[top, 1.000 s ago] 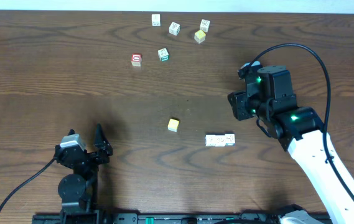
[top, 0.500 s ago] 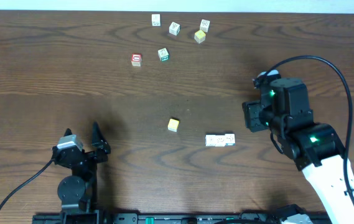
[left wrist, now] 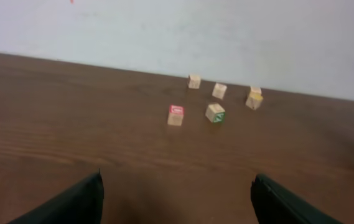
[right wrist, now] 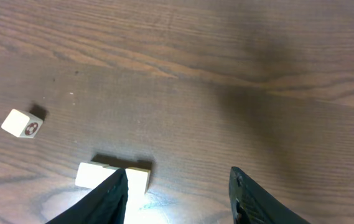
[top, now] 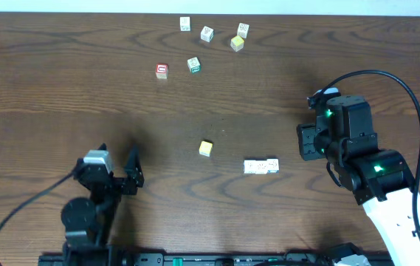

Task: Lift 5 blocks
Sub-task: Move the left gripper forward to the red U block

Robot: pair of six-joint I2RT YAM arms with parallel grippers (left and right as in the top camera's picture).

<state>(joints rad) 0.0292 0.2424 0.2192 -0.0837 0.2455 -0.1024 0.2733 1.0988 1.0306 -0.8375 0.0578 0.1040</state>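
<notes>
Both arms are well above the dark wooden surface, and nothing is held. The yellow-orange block sits alone mid-surface, so take that as our marker. Just to its right and a touch nearer the robot lies a short row of whitish blocks, touching end to end; how many, I cannot count for sure. The right pincer hangs further right of that row, fingers apart with only bare wood between them. In its own camera one finger crosses in front of the row's end, but without contact. The left pincer is well to the left of the yellow-orange block and nearer the robot, spread wide, gripping nothing. On the far side of the marker and slightly left stands the red-bordered block, upright on the wood, with the green-bordered block just to its right. Beyond them, near the far edge, three white blocks and a pale yellow block are scattered.
</notes>
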